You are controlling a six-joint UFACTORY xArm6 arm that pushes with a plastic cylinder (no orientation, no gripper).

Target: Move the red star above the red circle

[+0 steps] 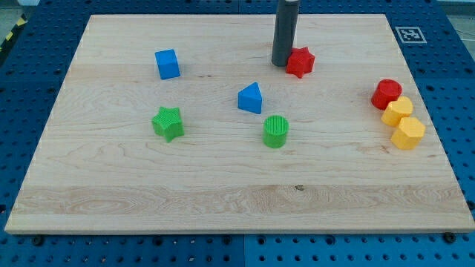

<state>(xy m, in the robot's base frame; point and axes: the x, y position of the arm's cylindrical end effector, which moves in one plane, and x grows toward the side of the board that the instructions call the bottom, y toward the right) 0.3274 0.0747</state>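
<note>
The red star (300, 62) lies near the view's top, right of centre on the wooden board (223, 185). My tip (281, 64) stands right against the star's left side, touching or nearly touching it. The red circle (386, 93) sits at the view's right, below and to the right of the star, well apart from it.
Two yellow blocks (397, 111) (407, 133) sit in a row just below the red circle. A blue triangle (251, 99) and a green cylinder (275, 131) lie mid-board. A blue cube (168, 64) and a green star (168, 123) lie at the left.
</note>
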